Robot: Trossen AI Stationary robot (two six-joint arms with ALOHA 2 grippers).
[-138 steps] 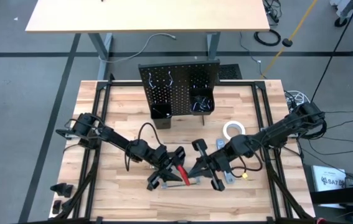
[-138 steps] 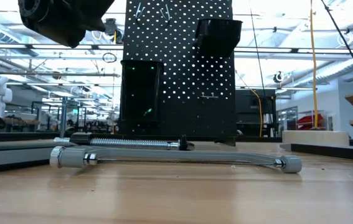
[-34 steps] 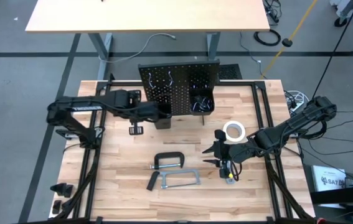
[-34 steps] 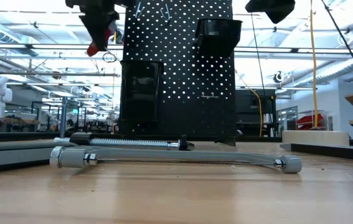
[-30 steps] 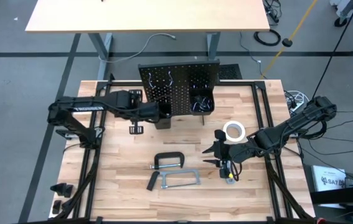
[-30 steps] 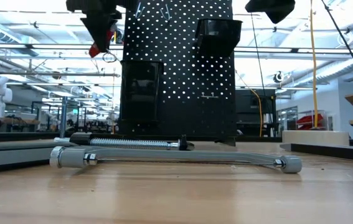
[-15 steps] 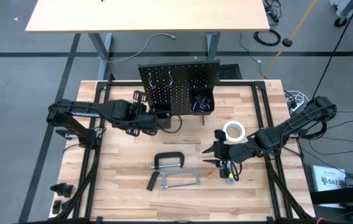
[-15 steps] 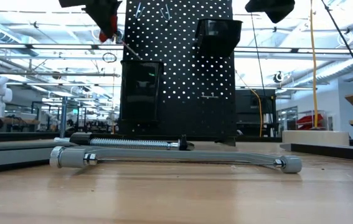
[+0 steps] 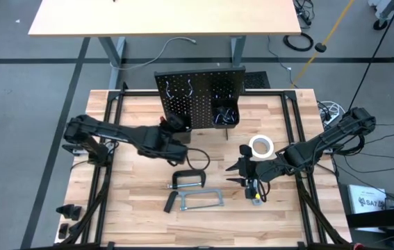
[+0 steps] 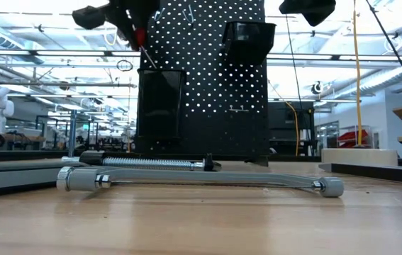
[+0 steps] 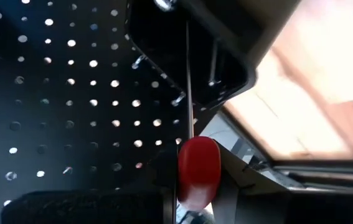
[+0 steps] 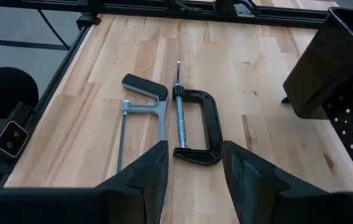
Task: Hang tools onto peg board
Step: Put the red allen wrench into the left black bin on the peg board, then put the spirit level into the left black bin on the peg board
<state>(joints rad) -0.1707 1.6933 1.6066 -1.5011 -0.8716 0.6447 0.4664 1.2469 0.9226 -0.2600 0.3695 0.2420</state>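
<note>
One left hand (image 11: 192,186) tight on red-handled tool (image 11: 197,167), shaft in bin (image 11: 226,59).

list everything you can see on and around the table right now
peg board: 1, black, upright at the table's far edge
bins: 2, black, fixed to the peg board
screwdriver: 1, red handle, held with its shaft pointing into a bin
clamp: 1, black, flat on the table's near middle
hacksaw: 1, grey, flat beside the clamp
tape roll: 1, white, on the table's right part
table: 1, tan wood
second table: 1, tan top, beyond the work table
left hand: 1, dark, at the peg board, shut on the screwdriver
right hand: 1, dark, open, empty, above the table near the tape roll
</note>
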